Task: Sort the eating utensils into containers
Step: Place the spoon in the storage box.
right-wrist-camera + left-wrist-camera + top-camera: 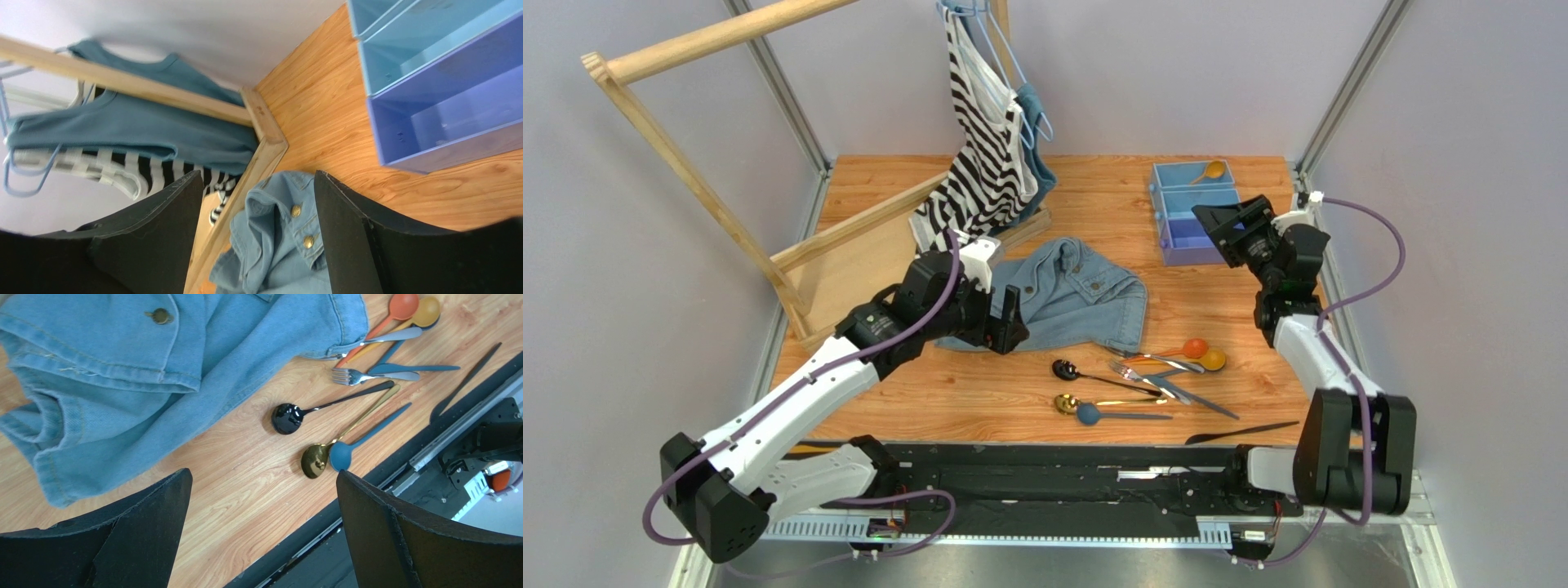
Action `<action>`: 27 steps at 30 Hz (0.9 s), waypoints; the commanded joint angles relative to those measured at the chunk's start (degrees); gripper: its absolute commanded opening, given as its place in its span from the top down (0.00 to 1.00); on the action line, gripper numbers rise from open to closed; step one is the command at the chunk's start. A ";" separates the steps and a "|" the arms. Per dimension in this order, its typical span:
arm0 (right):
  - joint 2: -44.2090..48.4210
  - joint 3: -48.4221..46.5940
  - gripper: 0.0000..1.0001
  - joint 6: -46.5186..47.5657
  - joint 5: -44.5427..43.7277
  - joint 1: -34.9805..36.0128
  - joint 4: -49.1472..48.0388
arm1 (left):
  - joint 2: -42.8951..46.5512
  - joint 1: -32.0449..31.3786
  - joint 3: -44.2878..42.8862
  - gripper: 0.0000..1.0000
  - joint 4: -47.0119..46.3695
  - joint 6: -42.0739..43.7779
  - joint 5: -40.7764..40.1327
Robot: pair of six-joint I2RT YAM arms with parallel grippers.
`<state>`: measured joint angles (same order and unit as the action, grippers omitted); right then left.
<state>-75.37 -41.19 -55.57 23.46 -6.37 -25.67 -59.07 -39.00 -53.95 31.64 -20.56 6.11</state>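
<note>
We see left jaws spread and empty near cutlery (1149, 374) on counter (1100, 196), right jaws spread and empty by tray (1192, 218), spoon (1210, 172) inside.

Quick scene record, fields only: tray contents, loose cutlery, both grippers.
tray: one yellow-orange spoon in far compartment
loose on table: black spoon, gold spoon, blue spoon, orange spoon, yellow spoon, fork, dark knife
left gripper: jaws open, empty, beside denim jacket
right gripper: jaws open, empty, near tray
</note>
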 commanded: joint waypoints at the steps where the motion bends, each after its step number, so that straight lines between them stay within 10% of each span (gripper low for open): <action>1: 9.00 -0.29 0.29 6.96 1.06 2.15 6.50 | -2.62 -0.37 -2.73 0.04 -3.33 -1.06 4.52; 27: 20.70 1.46 0.25 14.79 -3.07 2.33 15.83 | -34.26 -23.66 -14.95 0.10 -6.94 5.26 -8.13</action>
<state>-55.90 -40.12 -42.11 21.15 -3.99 -8.82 -91.92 -60.16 -65.84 25.87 -19.11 -0.01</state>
